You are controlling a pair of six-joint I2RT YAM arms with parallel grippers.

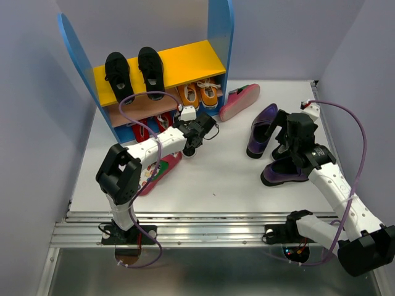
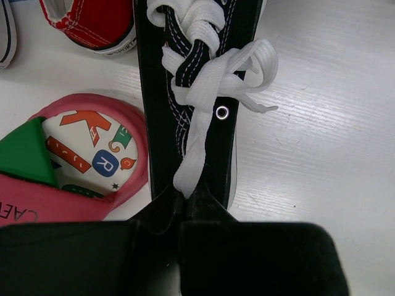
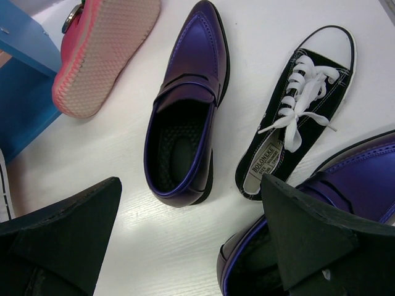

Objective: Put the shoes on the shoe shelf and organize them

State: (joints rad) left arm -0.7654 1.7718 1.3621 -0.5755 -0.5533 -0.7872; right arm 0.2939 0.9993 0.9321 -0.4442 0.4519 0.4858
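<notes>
Left pincer (image 2: 184,200) pinched shut on black-white sneaker (image 2: 197,105); lift clear of pink flip-flop (image 2: 92,154), keep level, set onto shoe shelf (image 1: 185,61). Right pincer (image 3: 191,180) wide, empty.

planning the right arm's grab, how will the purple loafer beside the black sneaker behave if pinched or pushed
The purple loafer probably keeps its shape: its opening stands wide unsupported. Its glossy upper may slip when pinched, so the rim looks safer. Flat on its sole, it should slide rather than roll.
</notes>
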